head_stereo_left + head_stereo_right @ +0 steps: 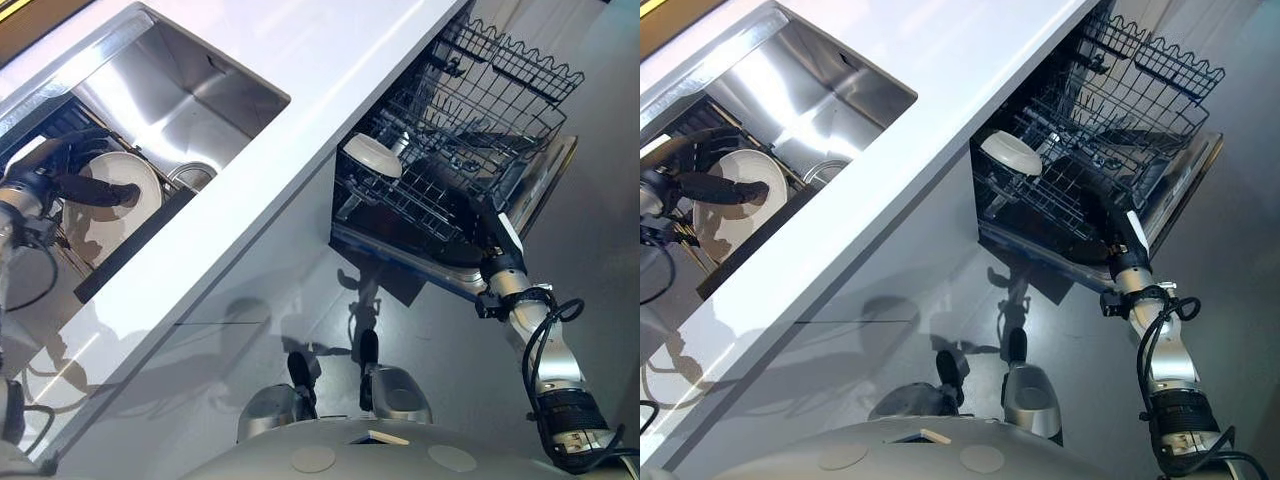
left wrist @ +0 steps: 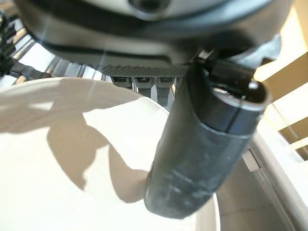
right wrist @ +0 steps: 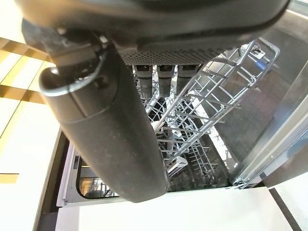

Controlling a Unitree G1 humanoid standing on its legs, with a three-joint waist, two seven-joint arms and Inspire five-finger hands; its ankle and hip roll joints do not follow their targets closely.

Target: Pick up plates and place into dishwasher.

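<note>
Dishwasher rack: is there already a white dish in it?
Yes, a white dish sits in the pulled-out dishwasher rack, at its end nearest the counter.

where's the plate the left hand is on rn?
The plate lies in the dark rack in the sink, at the eye views' left; the left hand is on it, thumb across its face.

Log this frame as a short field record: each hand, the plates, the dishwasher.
left hand: at the white plate in the dark rack in the sink, thumb lying over the plate's face
right hand: above the dishwasher's pulled-out rack, fingers straight, holding nothing
loaded dish: white, at the rack's near corner
dishwasher door: open
</note>
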